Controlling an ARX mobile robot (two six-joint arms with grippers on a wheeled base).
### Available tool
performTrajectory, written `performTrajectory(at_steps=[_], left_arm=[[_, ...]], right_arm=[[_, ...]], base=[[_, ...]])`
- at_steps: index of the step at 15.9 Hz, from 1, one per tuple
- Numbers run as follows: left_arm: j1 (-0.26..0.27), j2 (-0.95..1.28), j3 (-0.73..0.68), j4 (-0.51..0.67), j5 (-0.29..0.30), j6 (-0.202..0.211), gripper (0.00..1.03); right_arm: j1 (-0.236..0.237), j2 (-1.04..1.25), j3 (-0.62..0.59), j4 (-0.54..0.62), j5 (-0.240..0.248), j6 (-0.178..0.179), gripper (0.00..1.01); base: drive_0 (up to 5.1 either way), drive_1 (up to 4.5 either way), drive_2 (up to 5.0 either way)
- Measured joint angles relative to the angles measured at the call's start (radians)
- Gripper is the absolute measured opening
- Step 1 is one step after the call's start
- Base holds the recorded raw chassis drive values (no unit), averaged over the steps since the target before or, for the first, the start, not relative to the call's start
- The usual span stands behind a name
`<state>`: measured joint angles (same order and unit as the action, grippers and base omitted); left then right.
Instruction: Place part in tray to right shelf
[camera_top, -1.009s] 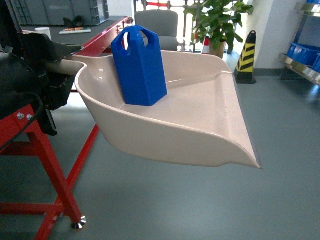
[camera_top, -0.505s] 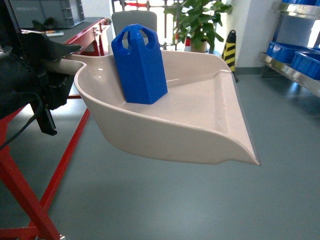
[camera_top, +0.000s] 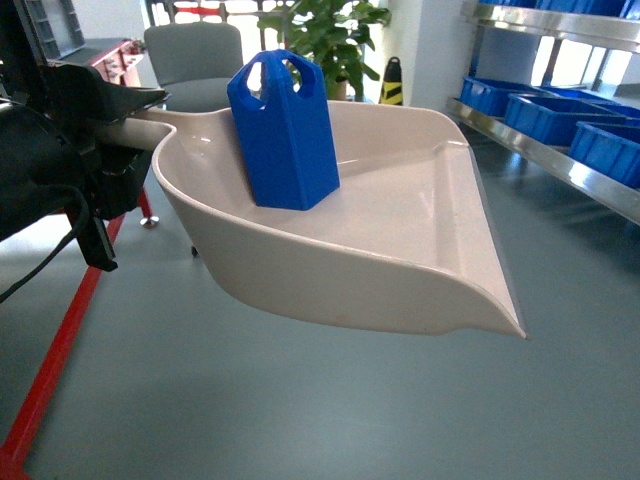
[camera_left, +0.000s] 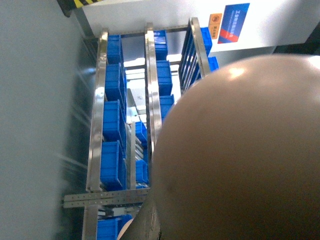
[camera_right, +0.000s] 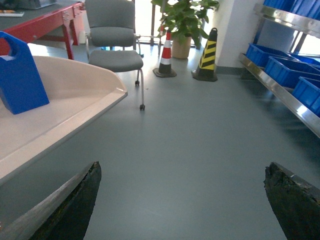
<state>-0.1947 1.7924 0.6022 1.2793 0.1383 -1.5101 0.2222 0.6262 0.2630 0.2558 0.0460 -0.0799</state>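
Observation:
The cream tray (camera_top: 400, 250) hangs in the air across the head view, and my left gripper (camera_top: 112, 130) is shut on its handle at the left. The blue part (camera_top: 285, 135) stands upright in the tray's deep end, near the handle. At the right edge runs the right shelf (camera_top: 560, 165), a steel rail with blue crates. The left wrist view is mostly filled by the tray's underside (camera_left: 240, 150), with the shelf (camera_left: 95, 150) behind it. My right gripper (camera_right: 182, 200) is open over bare floor, with the part (camera_right: 20, 75) and tray (camera_right: 65, 100) to its left and the shelf (camera_right: 280, 95) to its right.
Blue crates (camera_top: 545, 110) sit along the shelf. A grey chair (camera_right: 112, 45), a potted plant (camera_right: 182, 20) and a striped cone (camera_right: 207, 50) stand ahead. A red table frame (camera_top: 60, 330) is at the left. Grey floor lies between me and the shelf.
The whole view has swung right: the red table slid off to the left and the shelf with crates came in at the right. Tray and part kept their place.

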Motion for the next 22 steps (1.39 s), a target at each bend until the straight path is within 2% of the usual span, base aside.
performTrajectory(at_steps=[22], left_arm=[[0.000,0.000,0.000,0.000,0.000,0.000,0.14]], right_arm=[[0.000,0.000,0.000,0.000,0.000,0.000,0.98]], base=[[-1.6,-1.56,-1.6]])
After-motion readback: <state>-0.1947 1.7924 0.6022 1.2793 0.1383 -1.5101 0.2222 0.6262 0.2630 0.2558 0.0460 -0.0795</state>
